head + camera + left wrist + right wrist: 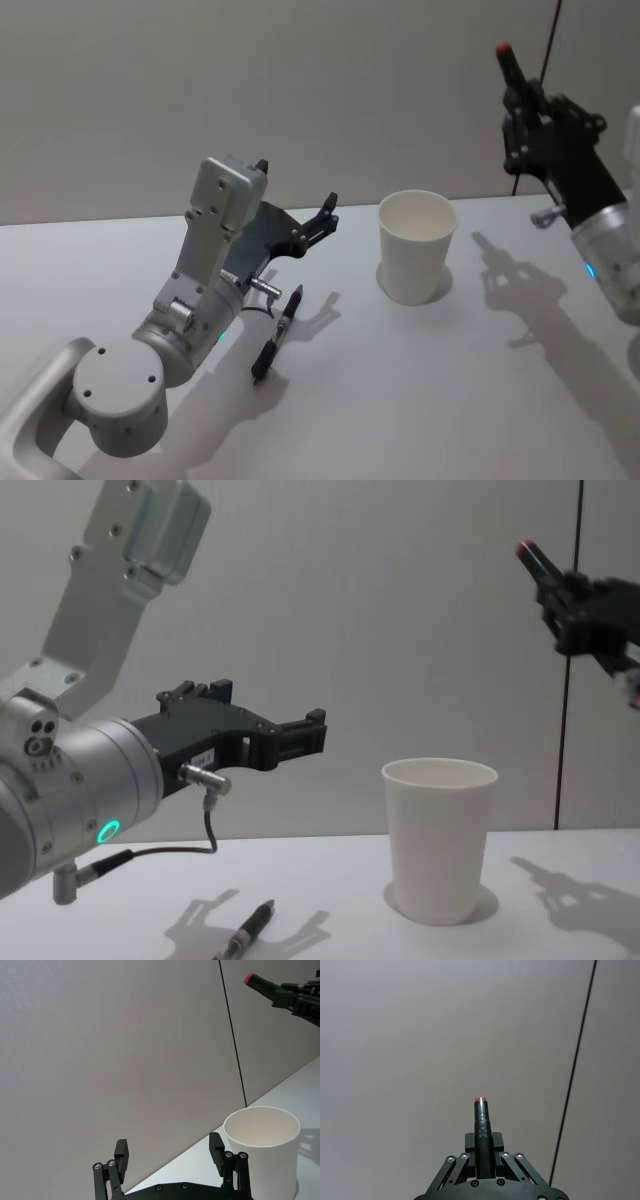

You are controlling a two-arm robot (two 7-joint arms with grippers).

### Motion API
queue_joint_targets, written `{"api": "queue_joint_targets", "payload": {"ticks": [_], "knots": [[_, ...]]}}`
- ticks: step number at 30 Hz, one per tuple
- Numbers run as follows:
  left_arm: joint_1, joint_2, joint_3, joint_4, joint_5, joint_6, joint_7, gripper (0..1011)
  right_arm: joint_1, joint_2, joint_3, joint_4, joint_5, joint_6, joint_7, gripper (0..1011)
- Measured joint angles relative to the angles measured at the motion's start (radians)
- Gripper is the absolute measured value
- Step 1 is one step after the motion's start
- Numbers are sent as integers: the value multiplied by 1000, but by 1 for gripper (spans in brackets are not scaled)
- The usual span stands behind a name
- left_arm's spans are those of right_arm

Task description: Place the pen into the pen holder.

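The pen holder [417, 245] stands empty on the desk [450, 400], just ahead of the wide-open, empty left claw [169, 1146] and well below the raised right claw [483, 1139]. That claw clamps a red-tipped pen [481, 1120], not yet dropped in. A second pen [277, 333] lies beneath the left claw.

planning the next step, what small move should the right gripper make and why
Probably swing the right gripper, shut on the red-tipped black pen, left toward the upright white paper cup: the pen is raised well right of its open mouth. The left gripper hovers open.
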Motion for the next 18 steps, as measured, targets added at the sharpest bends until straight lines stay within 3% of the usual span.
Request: {"api": "queue_joint_targets", "payload": {"ticks": [7, 18], "knots": [[0, 0, 0, 0, 0, 0, 0, 1001, 76, -29, -13, 89, -31, -78, 35, 187], [0, 0, 0, 0, 0, 0, 0, 1001, 130, -54, -32, 177, -67, -138, 66, 187]]}}
